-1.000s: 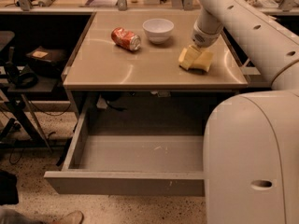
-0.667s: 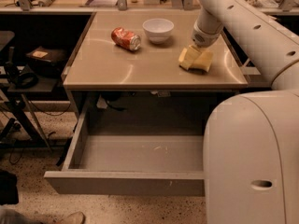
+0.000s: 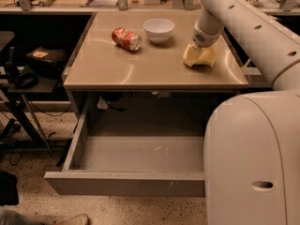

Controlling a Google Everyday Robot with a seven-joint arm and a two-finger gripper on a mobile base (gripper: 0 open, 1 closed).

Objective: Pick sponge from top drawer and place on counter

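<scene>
My gripper (image 3: pixel 197 53) is down at the right side of the counter (image 3: pixel 150 71). The sponge (image 3: pixel 209 59) rests on the counter right at its tip, touching it. I cannot tell whether the grip is clamped or loose. The drawer (image 3: pixel 124 184) stands open below.

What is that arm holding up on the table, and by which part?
Cannot be told. The gripper is down at the sponge on the counter's right side; whether it grips it, and where, does not show.
</scene>
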